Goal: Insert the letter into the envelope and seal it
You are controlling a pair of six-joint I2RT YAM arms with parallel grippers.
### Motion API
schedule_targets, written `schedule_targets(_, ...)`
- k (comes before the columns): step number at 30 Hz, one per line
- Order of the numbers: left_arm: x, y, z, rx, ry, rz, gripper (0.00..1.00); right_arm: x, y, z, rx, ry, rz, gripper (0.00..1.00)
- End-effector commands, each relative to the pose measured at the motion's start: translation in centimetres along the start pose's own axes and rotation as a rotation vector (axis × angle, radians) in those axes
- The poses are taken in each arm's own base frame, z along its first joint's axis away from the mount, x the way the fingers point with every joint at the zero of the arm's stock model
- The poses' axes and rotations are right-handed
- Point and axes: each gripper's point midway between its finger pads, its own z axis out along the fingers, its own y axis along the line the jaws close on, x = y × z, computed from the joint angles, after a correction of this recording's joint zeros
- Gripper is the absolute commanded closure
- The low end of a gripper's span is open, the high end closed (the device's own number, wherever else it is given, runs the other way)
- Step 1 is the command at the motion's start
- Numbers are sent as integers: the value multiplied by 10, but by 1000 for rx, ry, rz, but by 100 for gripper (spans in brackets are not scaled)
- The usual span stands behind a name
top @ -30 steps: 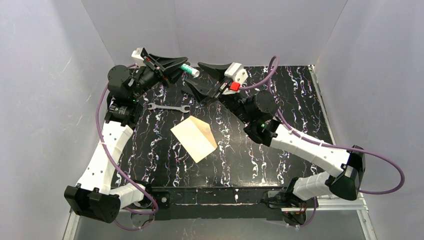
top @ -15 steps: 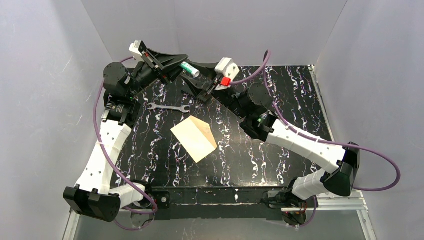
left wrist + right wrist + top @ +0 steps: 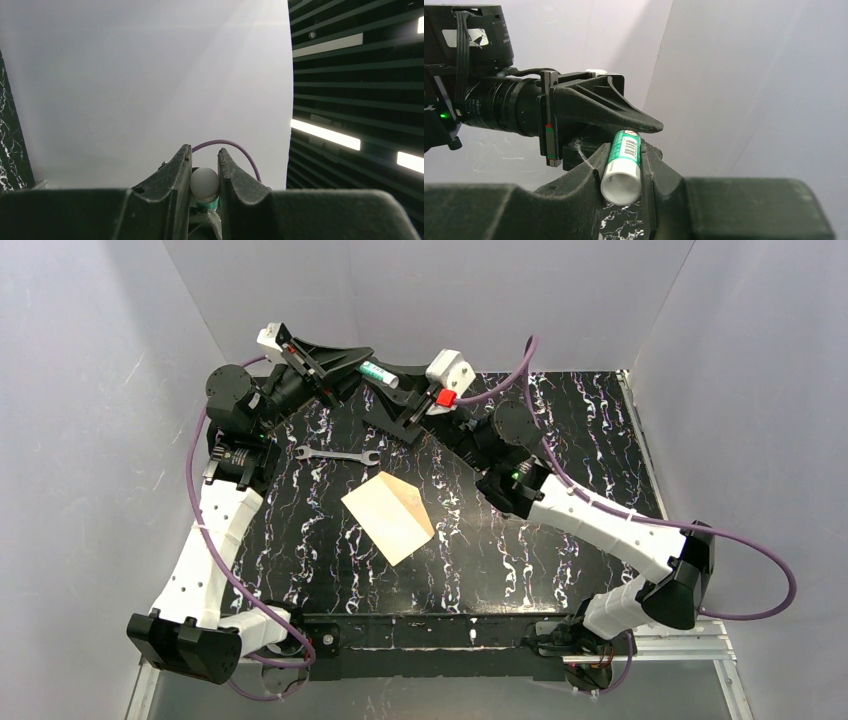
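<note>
The cream envelope (image 3: 378,518) lies at the middle of the black table, with a tanner panel (image 3: 410,508) along its right side. I cannot tell whether that panel is the flap or the letter. No separate letter shows. A green and white glue stick (image 3: 378,372) is held in the air at the back between both grippers. My left gripper (image 3: 362,367) is shut on its far end, seen as a white rounded tip (image 3: 204,182). My right gripper (image 3: 387,387) is closing round its white end (image 3: 622,182).
A metal wrench (image 3: 338,454) lies on the table between the grippers and the envelope. White walls stand close behind and at both sides. The purple cables loop beside each arm.
My right gripper has moved left from open beside the glue stick and is closing round its white end. The left gripper has risen slightly with the stick. The envelope and wrench have not moved.
</note>
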Motion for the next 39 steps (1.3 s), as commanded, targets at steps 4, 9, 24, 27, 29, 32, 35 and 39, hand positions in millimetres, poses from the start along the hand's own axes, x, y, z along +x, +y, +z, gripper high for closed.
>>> schedule_targets(4, 11, -9, -8, 26, 31, 27, 100, -29, -9, 14, 34, -89, -7, 64)
schedule_targets(9, 12, -9, -9, 28, 27, 30, 100, -24, -7, 17, 31, -75, -6, 62)
schedule_targets(24, 8, -6, -20, 39, -52, 209, 30, -15, -26, 3, 142, 68, 96, 99)
schedule_targets(27, 2, 34, -30, -83, -84, 270, 24, 18, -41, -16, 278, 229, 165, 99)
schedule_targets(29, -1, 73, -43, -239, -94, 317, 22, 44, -48, -33, 369, 336, 237, 99)
schedule_targets(32, -6, 139, -79, -523, -104, 404, 25, 98, -50, -68, 474, 543, 320, 99)
schedule_targets(35, -9, 192, -113, -721, -95, 453, 37, 151, -28, -101, 463, 744, 401, 99)
schedule_targets(39, -8, 257, -134, -851, -28, 410, 53, 208, 12, -139, 400, 950, 495, 99)
